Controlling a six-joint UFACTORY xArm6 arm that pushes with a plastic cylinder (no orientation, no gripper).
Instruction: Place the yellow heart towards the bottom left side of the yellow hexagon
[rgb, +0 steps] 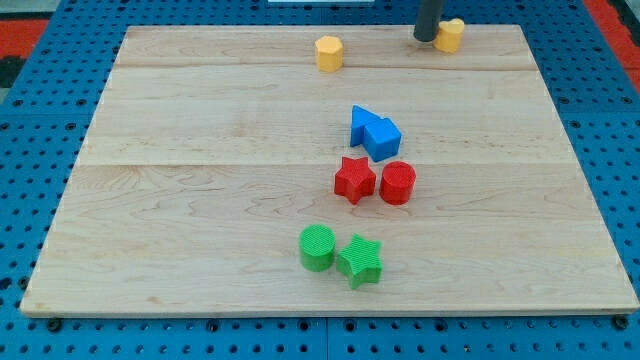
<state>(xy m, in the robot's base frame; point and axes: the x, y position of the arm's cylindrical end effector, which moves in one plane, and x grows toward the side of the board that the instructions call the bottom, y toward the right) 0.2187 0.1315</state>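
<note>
End effector is a bare rod, holding nothing: you'll see my tip (427, 38) at the view's top, touching the yellow heart's (450, 35) left side. Yellow hexagon (328, 53) sits well left of both on the counter (200, 200).

— What do you see around the tabletop (200, 200)?
— Pale wooden planks, evenly lit. You'll find a blue pegboard (40, 330) framing them on every side, with red patches (25, 35) at the frame's upper left and upper right.
</note>
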